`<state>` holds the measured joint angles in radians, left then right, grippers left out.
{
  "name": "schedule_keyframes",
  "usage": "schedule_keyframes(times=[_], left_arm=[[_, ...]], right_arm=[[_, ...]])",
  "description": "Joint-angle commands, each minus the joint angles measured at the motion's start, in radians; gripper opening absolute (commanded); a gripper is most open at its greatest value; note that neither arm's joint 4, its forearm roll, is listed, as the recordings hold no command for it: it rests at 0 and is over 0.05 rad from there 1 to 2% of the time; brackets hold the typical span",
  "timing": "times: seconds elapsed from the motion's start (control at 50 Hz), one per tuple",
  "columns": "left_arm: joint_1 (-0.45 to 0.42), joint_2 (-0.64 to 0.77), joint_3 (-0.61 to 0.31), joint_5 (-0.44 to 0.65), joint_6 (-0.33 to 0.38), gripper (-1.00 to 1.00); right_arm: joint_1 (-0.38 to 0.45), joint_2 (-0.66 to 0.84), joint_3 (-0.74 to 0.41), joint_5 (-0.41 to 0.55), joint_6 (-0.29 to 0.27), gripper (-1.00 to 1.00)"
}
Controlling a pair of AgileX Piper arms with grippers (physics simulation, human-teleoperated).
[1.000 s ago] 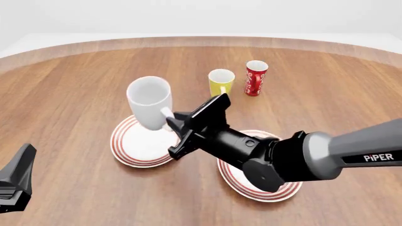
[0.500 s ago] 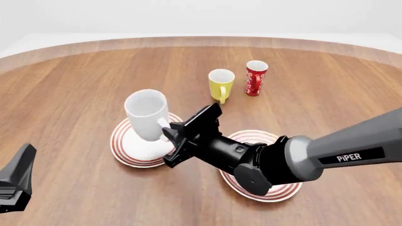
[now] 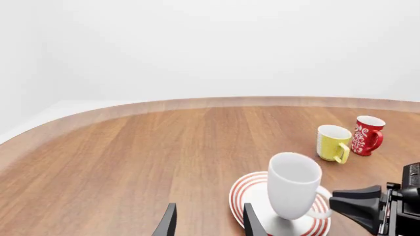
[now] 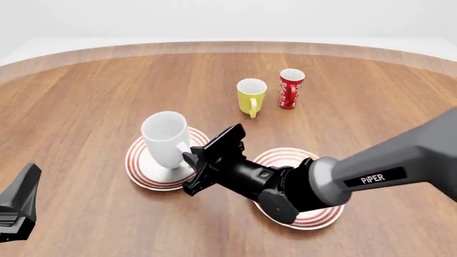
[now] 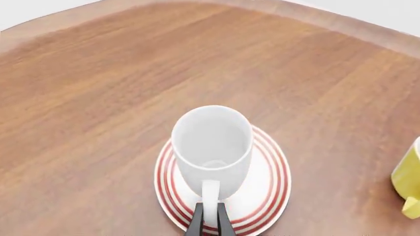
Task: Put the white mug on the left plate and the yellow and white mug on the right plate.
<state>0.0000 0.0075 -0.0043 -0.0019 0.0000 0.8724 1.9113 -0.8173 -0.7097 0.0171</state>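
The white mug (image 4: 166, 139) is on the left plate (image 4: 145, 167), leaning slightly. My right gripper (image 4: 191, 161) is shut on its loop handle; in the right wrist view the fingers (image 5: 196, 222) pinch the handle below the mug (image 5: 212, 146) and plate (image 5: 264, 178). The yellow and white mug (image 4: 251, 95) stands further back, apart from both plates. The right plate (image 4: 286, 157) lies partly under my right arm. My left gripper (image 4: 18, 208) is at the near left, open and empty, its fingers (image 3: 169, 222) apart. The left wrist view shows the white mug (image 3: 293, 184) on its plate (image 3: 245, 192).
A slim red mug (image 4: 290, 88) with white lettering stands just right of the yellow mug; both show in the left wrist view, red (image 3: 366, 135) and yellow (image 3: 332, 142). The yellow mug's edge (image 5: 408, 178) shows in the right wrist view. The rectangular wooden table (image 4: 85, 91) has a straight edge at the back.
My right gripper has lowered the white mug down onto the left plate and moved slightly towards me. The left arm has not moved.
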Motion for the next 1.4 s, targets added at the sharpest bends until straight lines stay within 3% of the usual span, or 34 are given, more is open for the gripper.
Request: schedule_keyframes(times=[0.02, 0.62, 0.64, 0.96, 1.4], left_arm=[[0.000, 0.000, 0.000, 0.000, 0.000, 1.00], [0.000, 0.000, 0.000, 0.000, 0.000, 1.00], [0.000, 0.000, 0.000, 0.000, 0.000, 1.00], [0.000, 0.000, 0.000, 0.000, 0.000, 1.00], [0.000, 0.000, 0.000, 0.000, 0.000, 1.00]], right_arm=[[-0.003, 0.023, -0.016, 0.005, 0.010, -1.00], [-0.011, 0.053, -0.040, 0.026, 0.019, -1.00], [-0.011, 0.054, -0.042, 0.027, 0.019, 1.00], [-0.018, 0.061, -0.053, 0.042, 0.024, 1.00], [-0.047, -0.073, 0.024, 0.069, 0.003, 1.00]])
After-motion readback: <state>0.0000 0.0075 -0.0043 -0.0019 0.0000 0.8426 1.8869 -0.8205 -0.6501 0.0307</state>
